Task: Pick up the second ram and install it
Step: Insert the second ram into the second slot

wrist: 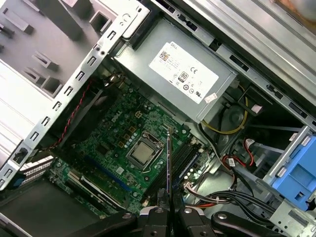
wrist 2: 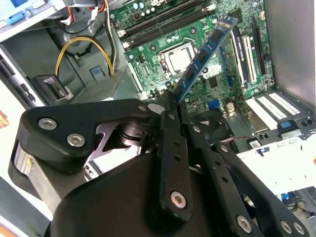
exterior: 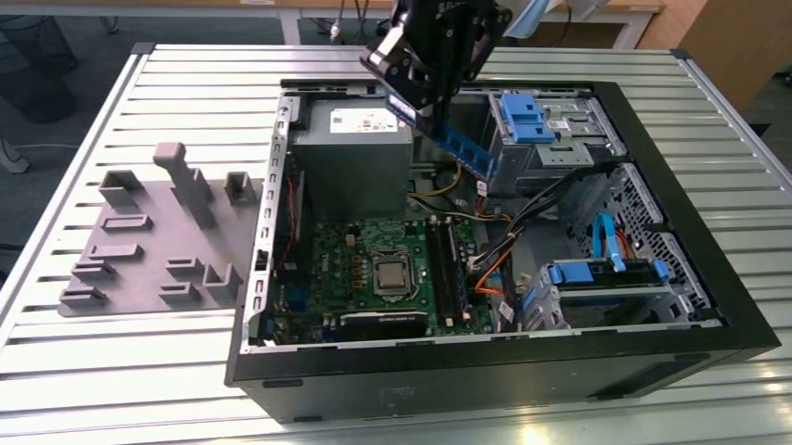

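1. The second ram point(exterior: 465, 148) hung in the air above the open computer case point(exterior: 693, 306); we saw it as a slim blue stick slanting down from the gripper point(exterior: 433, 102) toward the drive bays in the exterior view.
2. The gripper's fingers point(wrist 2: 170, 123) were closed near the middle of the stick; in the second wrist view the ram point(wrist 2: 205, 52) reached out over the motherboard point(wrist 2: 163, 29), clear of it and tilted.
3. In the first wrist view we saw the ram point(wrist: 168, 163) edge-on, a thin line rising from the closed gripper point(wrist: 168, 210) across the processor socket point(wrist: 143, 153) area; the memory slots point(wrist: 185, 158) lay just beside that line.
4. The grey power supply point(exterior: 352, 153) sat at the case's far end in the exterior view; blue drive-bay clips point(exterior: 532, 116) lay toward the exterior view's right.
5. A grey moulded fixture point(exterior: 155, 232) rested on the slatted table point(exterior: 136, 371), on the exterior view's left of the case.
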